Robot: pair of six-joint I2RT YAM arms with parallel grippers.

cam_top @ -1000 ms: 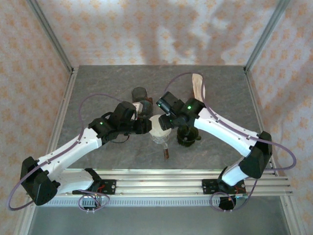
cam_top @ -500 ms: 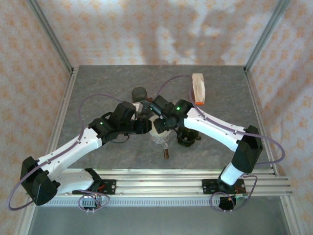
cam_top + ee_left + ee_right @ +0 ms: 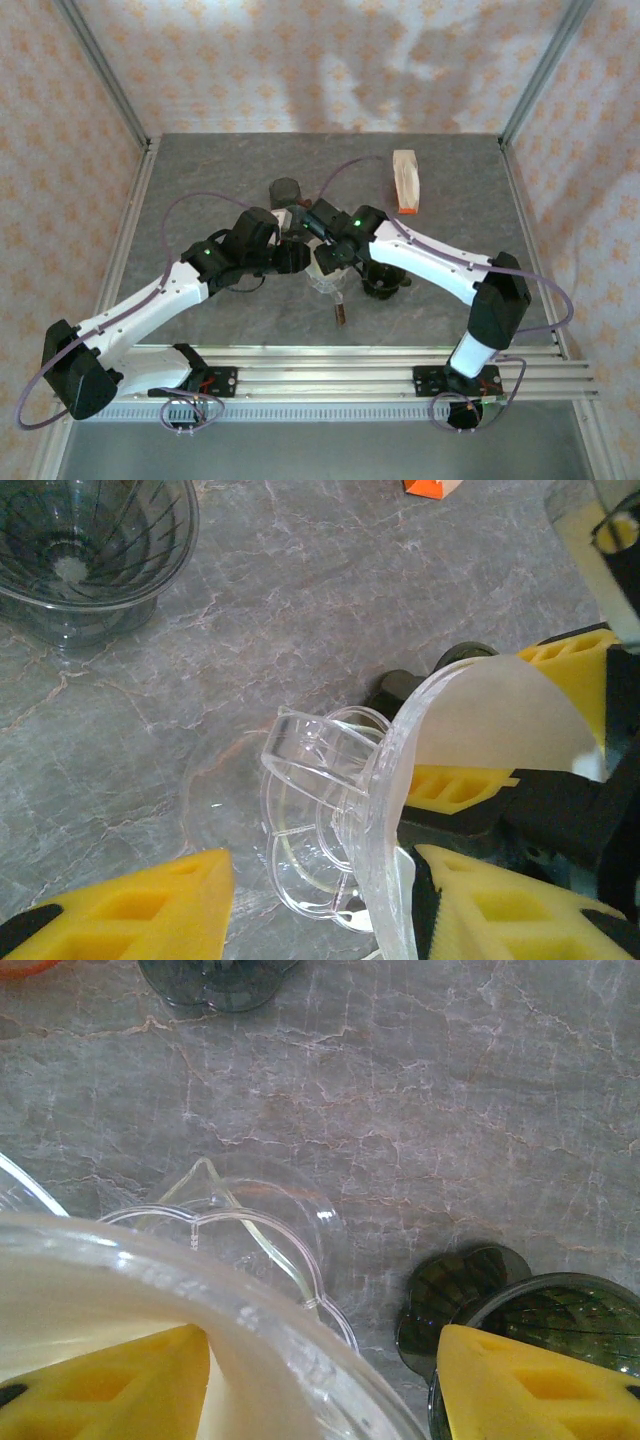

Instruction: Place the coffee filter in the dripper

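Now the filter lies inside the clear dripper at mid-surface. My right fingers straddle the dripper's rim, spread and released. My left fingers flank its base; whether they grasp it, I cannot tell.

**What I can't see properly from here**

From above, the left arm and right arm cover most of the clear dripper. On the left wrist its rim runs off the bottom edge, and the smoked dripper and orange packet are cropped.
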